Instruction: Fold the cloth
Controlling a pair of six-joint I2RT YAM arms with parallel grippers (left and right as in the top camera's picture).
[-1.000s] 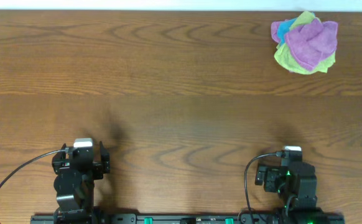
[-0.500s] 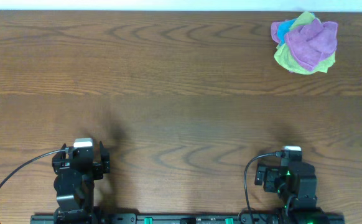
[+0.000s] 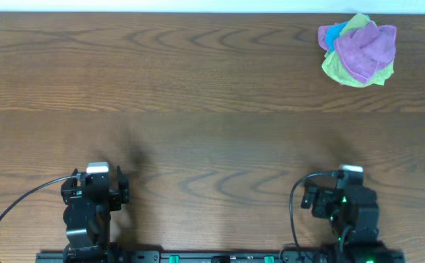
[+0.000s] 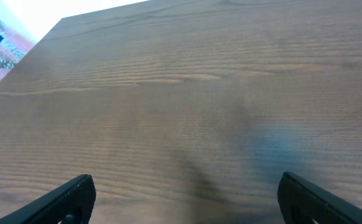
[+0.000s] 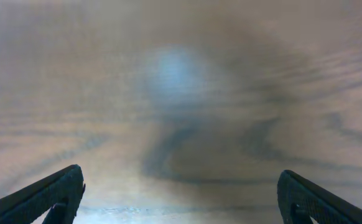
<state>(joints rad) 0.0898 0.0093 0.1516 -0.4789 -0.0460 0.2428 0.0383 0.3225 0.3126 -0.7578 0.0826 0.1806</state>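
You have a table (image 3: pixel 198 95) of brown wood grain, smooth, with a low sheen that throws a pale glare in both wrist views. The cloth (image 3: pixel 366 50) looks like soft, napped, matt fabric, as do the yellow-green cloth (image 3: pixel 337 69) and the blue cloth (image 3: pixel 333 33). The left gripper (image 4: pixel 186 186) and right gripper (image 5: pixel 180 180) are matt black, plastic by the look.

No text, label, brand, number or sign can be read anywhere
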